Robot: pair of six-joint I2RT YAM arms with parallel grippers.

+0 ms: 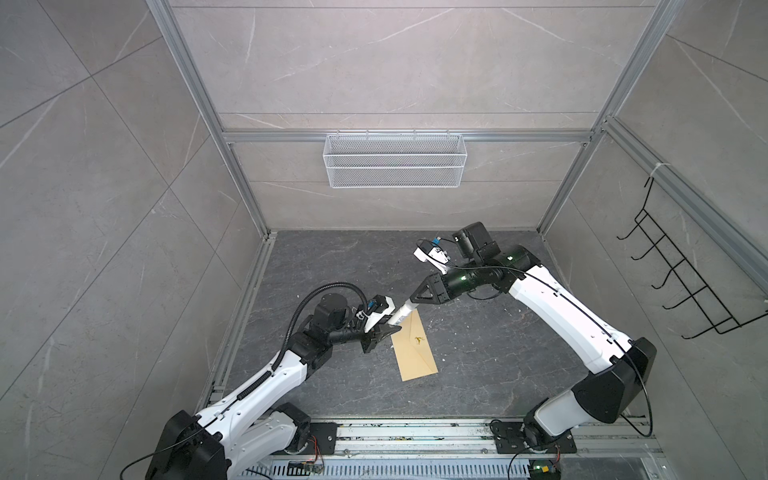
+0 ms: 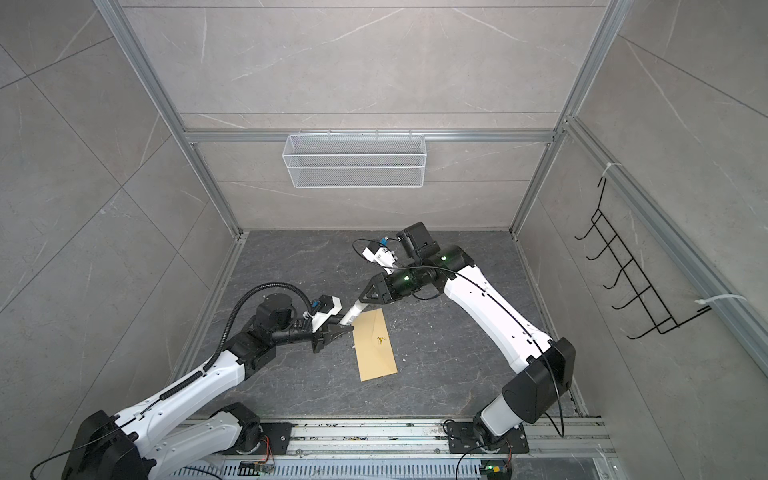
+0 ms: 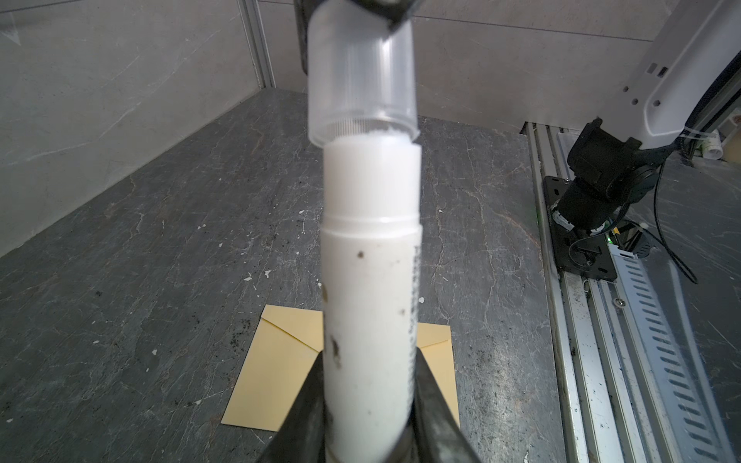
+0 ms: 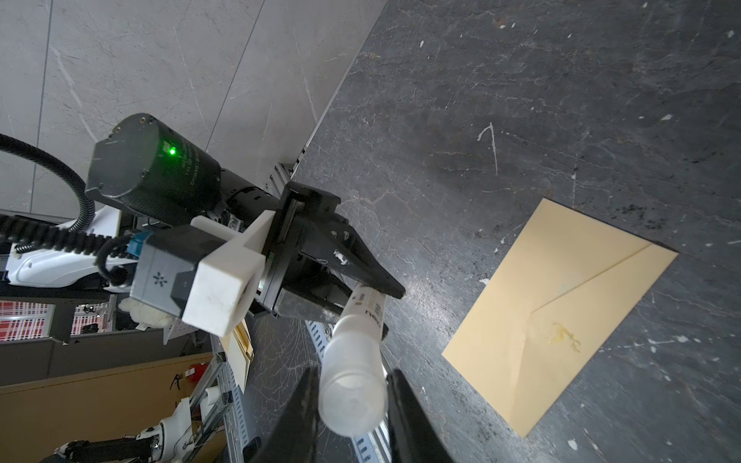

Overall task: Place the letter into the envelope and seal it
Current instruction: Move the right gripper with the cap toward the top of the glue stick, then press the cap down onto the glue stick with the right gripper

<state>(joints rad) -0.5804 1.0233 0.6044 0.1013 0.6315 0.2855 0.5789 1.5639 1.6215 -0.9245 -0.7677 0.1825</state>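
Both top views: pinching the glue stick (image 1: 400, 319) (image 2: 351, 314) in the left hand (image 1: 388, 330) and keeping the right hand's fingers around its cap. Showing the envelope (image 1: 415, 353) (image 2: 376, 353) lying flat on the desk (image 1: 498, 365), just beside the left hand, flap folded down.

Left wrist view: clamping the glue stick (image 3: 369, 300) between both fingers (image 3: 304, 409); showing the translucent cap (image 3: 361, 80) tilting at its tip and the envelope (image 3: 272, 368) lying beyond the hand.

Right wrist view: keeping the right hand's fingers around the cap; showing the envelope (image 4: 561, 280) lying aside, with a yellowish smear (image 4: 563, 334) near the flap point.
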